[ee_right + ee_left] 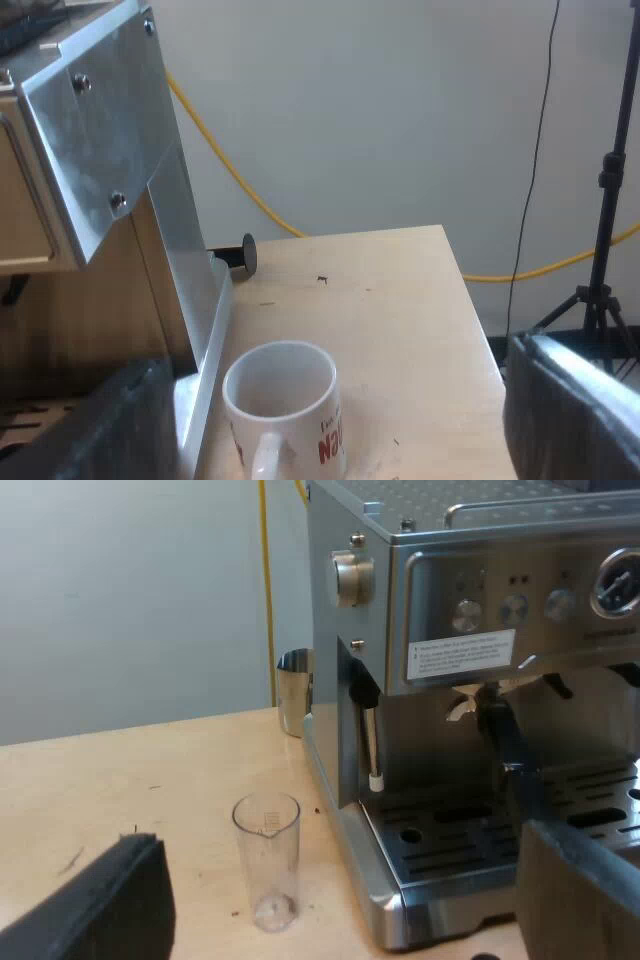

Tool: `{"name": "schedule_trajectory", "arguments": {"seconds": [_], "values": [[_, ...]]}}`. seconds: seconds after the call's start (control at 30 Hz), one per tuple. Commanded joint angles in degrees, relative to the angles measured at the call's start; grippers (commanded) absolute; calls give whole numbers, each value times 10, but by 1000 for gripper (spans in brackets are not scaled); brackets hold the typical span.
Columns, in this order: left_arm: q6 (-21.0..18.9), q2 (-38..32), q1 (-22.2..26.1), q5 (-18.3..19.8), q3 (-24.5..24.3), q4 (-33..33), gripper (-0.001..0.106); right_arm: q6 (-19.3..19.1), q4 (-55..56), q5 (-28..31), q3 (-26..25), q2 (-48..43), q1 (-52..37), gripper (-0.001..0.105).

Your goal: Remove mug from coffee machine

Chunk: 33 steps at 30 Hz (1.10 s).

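White mug stands on the table just beside the espresso machine, seemingly already removed, so right gripper and left gripper gape wide, holding nothing.

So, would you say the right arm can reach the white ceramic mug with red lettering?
Likely yes: the white mug stands on the wooden table just ahead of the open right pincer, nothing between them.

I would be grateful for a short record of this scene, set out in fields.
mug: white, red lettering, upright on the table beside the base of the machine
measuring glass: clear, upright on the table near the machine's front corner
holder: locked into the machine's front, dark handle sticking out
left gripper: open, empty, facing the machine's front
right gripper: open, empty, facing the mug, not touching
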Motion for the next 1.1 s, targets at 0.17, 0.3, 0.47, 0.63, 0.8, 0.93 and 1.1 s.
{"name": "schedule_trajectory", "arguments": {"seconds": [0.17, 0.3, 0.47, 0.63, 0.8, 0.93, 1.1], "values": [[-2, -27, -2, -2, -13, 33, 72, 16, 4, -6, 29, -35, 1, 69], [-2, -27, -2, -7, -12, 35, 72, 16, 1, -4, 40, -35, 1, 69], [-2, -27, -2, -41, 16, 27, 72, 16, 3, -4, 58, -35, 1, 69], [-2, -27, -2, -49, 66, 10, 72, 16, 19, -4, 76, -35, 1, 69], [-2, -27, -2, -49, 99, -13, 72, 16, 29, -4, 97, -35, 1, 69], [-2, -27, -2, -49, 103, -13, 72, 15, 47, -4, 113, -35, 1, 69], [16, -27, -2, -49, 115, -13, 72, 15, 62, -4, 132, -35, 1, 69]]}}
